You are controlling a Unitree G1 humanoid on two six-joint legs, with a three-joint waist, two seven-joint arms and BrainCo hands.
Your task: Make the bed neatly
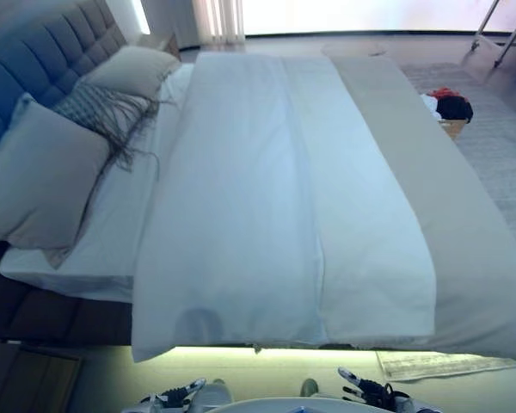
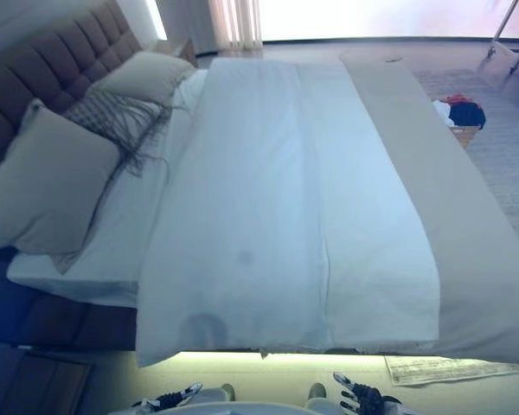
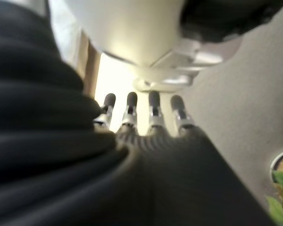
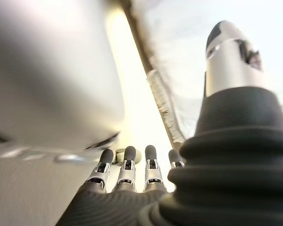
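Observation:
A white duvet point(image 1: 267, 206) lies flat over the bed, folded lengthwise, with a beige blanket point(image 1: 447, 198) along its right side. Three pillows lean at the tufted headboard point(image 1: 43, 52) on the left: a large beige one point(image 1: 43, 176), a grey fringed one point(image 1: 99, 112) and a beige one point(image 1: 133, 69). My left hand point(image 1: 176, 397) and right hand point(image 1: 370, 391) hang low at the bottom edge, below the bed's near side, holding nothing. In the wrist views the fingers of the left hand point(image 3: 141, 110) and the right hand point(image 4: 127, 165) are straight.
A basket of clothes point(image 1: 450, 109) stands on the floor beyond the bed's foot at the right. A rug edge point(image 1: 439, 363) lies under the near right corner. A wooden bedside table point(image 1: 21, 379) is at the lower left.

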